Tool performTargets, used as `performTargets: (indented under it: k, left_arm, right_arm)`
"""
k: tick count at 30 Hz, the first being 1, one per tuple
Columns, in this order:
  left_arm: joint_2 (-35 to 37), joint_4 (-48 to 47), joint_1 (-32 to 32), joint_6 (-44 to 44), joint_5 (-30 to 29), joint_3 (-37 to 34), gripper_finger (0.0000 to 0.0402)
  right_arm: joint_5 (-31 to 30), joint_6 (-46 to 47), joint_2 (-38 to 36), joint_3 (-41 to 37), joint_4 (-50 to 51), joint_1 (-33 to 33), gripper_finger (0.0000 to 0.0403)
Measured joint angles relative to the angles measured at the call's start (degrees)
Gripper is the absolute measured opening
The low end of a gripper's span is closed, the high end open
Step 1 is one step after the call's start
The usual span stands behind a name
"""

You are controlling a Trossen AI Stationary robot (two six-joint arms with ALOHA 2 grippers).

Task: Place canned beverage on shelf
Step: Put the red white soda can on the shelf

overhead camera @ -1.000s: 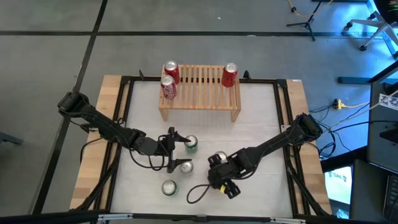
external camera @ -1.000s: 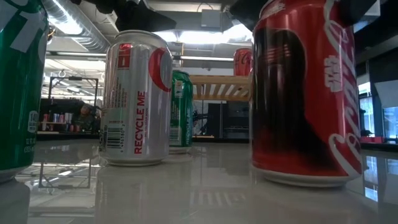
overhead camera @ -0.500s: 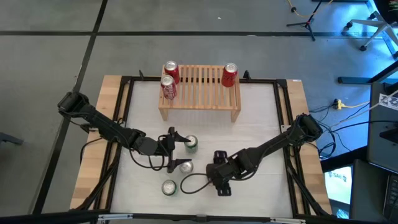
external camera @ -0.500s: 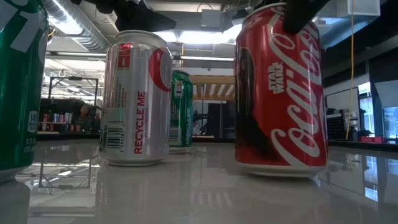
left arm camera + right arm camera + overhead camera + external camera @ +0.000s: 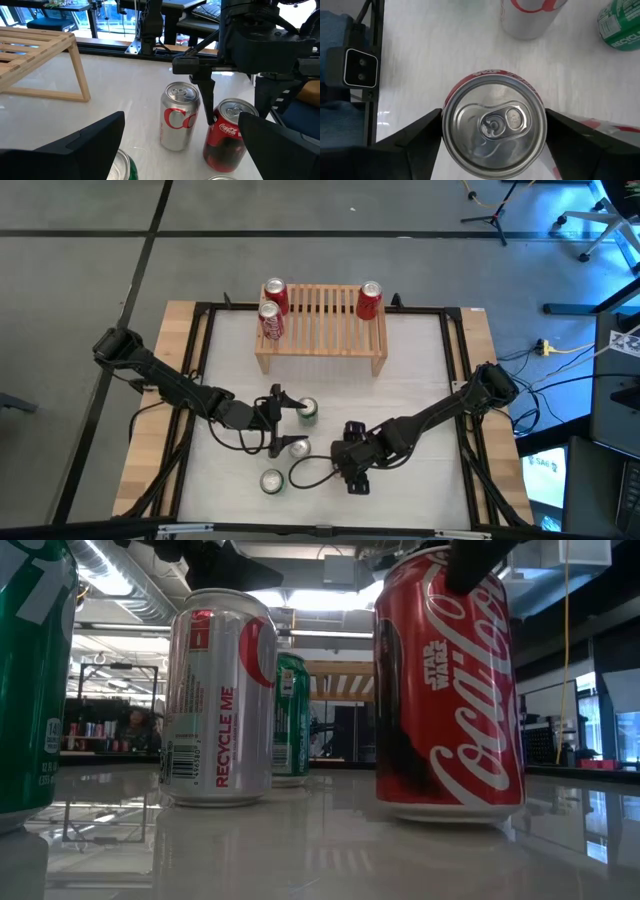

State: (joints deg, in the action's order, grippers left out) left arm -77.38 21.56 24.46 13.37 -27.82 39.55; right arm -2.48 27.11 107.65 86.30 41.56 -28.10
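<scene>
Your right gripper (image 5: 492,145) straddles the red cola can (image 5: 447,690) from above, fingers apparently closed on its sides for lifting, though contact is hard to confirm. Your left gripper (image 5: 276,420) waits spread beside the green can (image 5: 307,412). The shelf (image 5: 322,330) stands well beyond, carrying three red cans.

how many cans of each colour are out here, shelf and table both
red can: 4
green can: 2
silver can: 2
total: 8
</scene>
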Motion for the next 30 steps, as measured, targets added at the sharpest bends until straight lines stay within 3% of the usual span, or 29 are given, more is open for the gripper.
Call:
performTargets:
  k: [12,22,30]
  left_arm:
    - [0.4,0.0,0.0,-1.9,-0.1,0.0,0.0381]
    - [5.1,-0.9,0.0,-6.3,-1.8,-0.2,0.0381]
    - [10.1,-0.3,-0.1,-3.3,-5.0,-7.3,0.0381]
  right_arm:
    - [0.1,-0.5,0.0,0.0,-0.1,0.0,0.0310]
    - [0.1,-1.1,0.0,0.0,0.0,0.0,0.0310]
    - [0.1,-2.1,0.0,0.0,0.0,0.0,0.0310]
